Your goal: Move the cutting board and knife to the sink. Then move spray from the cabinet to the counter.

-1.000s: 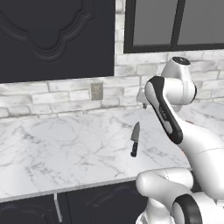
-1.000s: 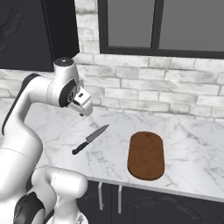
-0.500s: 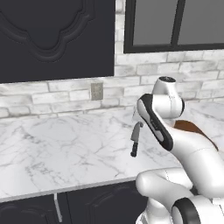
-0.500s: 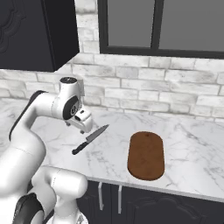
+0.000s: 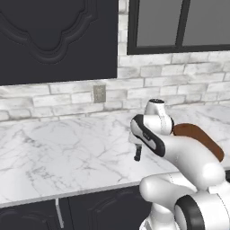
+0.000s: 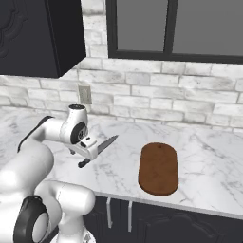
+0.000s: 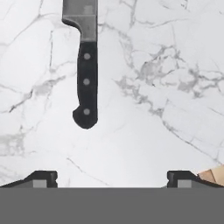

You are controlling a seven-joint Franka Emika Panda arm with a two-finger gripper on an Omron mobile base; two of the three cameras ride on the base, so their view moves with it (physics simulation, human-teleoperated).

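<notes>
Lowered since a second ago — arm folded forward and down, hand now close over the surface (image 7: 144, 109).

Jaws: spread wide, grasping nothing; both tips flank bare marble in the hand view.

Knife (image 7: 86, 74): flat on the surface, black handle nearest the jaws but offset to one side — not yet between them.

Cutting board (image 6: 158, 168): flat near the front edge, apart from the knife.

Judgement: knife pickup approach under way; hand needs centring over the handle.

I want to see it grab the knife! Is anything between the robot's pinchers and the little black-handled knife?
No. In the hand view, only bare white marble counter lies between the open gripper and the small black-handled knife.
</notes>
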